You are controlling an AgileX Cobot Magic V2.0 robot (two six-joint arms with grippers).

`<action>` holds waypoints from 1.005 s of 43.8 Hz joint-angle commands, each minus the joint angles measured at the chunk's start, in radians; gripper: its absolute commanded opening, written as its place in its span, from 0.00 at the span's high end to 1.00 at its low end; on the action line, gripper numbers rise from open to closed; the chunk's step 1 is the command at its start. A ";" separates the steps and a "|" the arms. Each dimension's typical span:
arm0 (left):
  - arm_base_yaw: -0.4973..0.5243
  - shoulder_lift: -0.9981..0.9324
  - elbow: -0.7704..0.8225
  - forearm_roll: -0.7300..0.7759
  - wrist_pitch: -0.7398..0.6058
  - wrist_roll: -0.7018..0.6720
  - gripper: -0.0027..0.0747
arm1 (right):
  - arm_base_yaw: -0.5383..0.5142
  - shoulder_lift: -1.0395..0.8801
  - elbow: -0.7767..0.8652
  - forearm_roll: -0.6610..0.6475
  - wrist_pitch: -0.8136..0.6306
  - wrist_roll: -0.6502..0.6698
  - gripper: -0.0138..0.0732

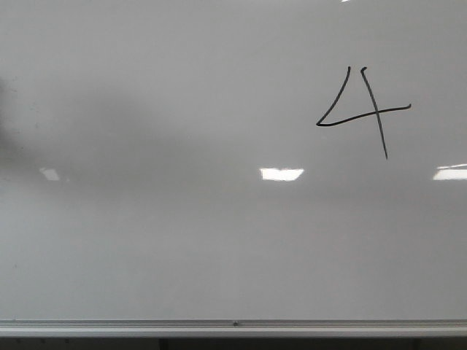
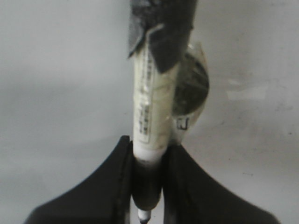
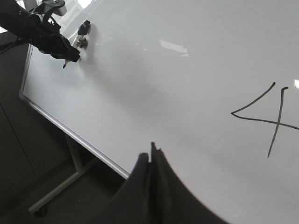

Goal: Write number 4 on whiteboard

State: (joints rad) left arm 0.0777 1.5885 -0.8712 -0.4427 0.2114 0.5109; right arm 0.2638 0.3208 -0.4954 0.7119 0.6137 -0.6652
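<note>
Clamping a marker [image 2: 149, 140] between its dark fingers, the left gripper [image 2: 148, 186] hangs off to the board's far side, tip clear of the surface. The right gripper [image 3: 153, 161] has its jaws pressed together on nothing. On the whiteboard [image 1: 182, 240], the number 4 [image 1: 363, 111] sits complete in the upper right, so the writing looks finished; what remains, I'd judge, is only drawing back. Ceiling lights glare off the glossy board above its silver rail [image 1: 233, 325], and the stand's wheeled leg [image 3: 56, 191] rests on a dark floor.

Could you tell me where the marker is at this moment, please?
The marker is clamped between the left gripper jaws, its tip just off the whiteboard near the board's left end, far from the number 4.
</note>
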 commanded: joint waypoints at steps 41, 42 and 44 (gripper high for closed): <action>-0.010 -0.080 -0.038 0.007 0.043 -0.003 0.36 | -0.005 0.006 -0.025 0.026 -0.050 0.002 0.91; -0.010 -0.099 -0.028 0.012 0.043 -0.003 0.36 | -0.005 0.006 -0.025 0.026 -0.050 0.002 0.91; -0.010 -0.146 -0.012 0.020 0.043 -0.003 0.36 | -0.005 0.006 -0.025 0.026 -0.050 0.002 0.91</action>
State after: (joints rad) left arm 0.0731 1.5568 -0.8808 -0.4280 0.2894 0.5109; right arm 0.2638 0.3208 -0.4937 0.7119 0.6156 -0.6635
